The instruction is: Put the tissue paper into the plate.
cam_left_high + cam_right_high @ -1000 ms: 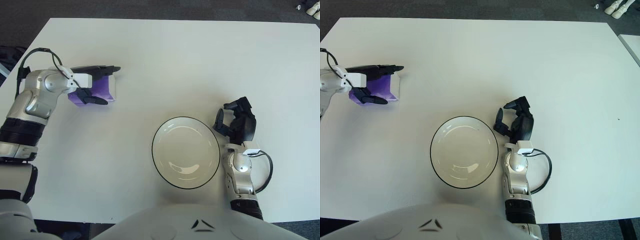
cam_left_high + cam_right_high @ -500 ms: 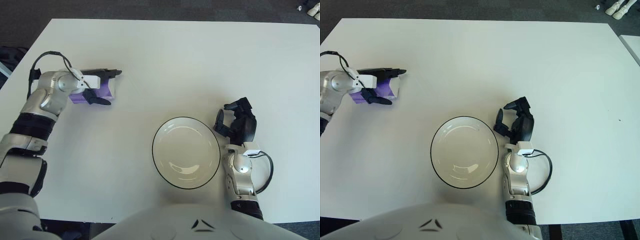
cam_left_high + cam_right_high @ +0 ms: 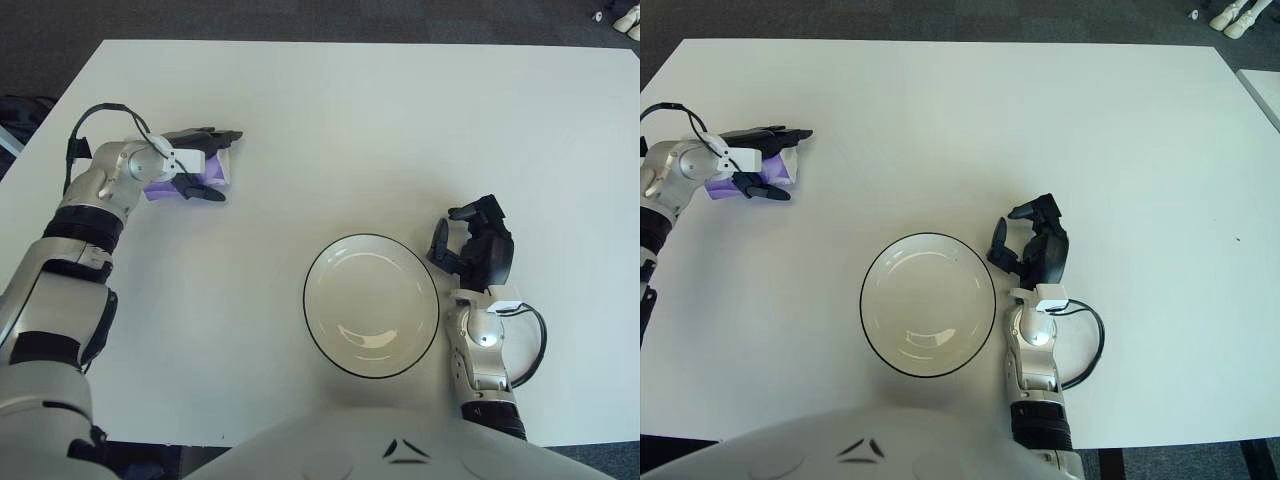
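The tissue paper is a small purple and white pack [image 3: 212, 175] lying at the left of the white table [image 3: 380, 130]. My left hand [image 3: 226, 165] reaches it from the left. The upper fingers [image 3: 205, 136] lie along the pack's far side and the thumb along its near side, still open around it. The plate [image 3: 307, 290], a white dish with a dark rim, stands empty near the table's front edge, well to the right of the pack. My right hand [image 3: 468, 245] shows just right of the plate, fingers curled and holding nothing.
A cable [image 3: 530, 345] loops off the right wrist near the table's front edge. Dark floor surrounds the table. Something white [image 3: 628, 18] lies on the floor at the far right corner.
My left forearm has swung so the elbow sits farther right and forward. The hand and tissue pack have shifted slightly away from me. My right hand and the plate have not moved.
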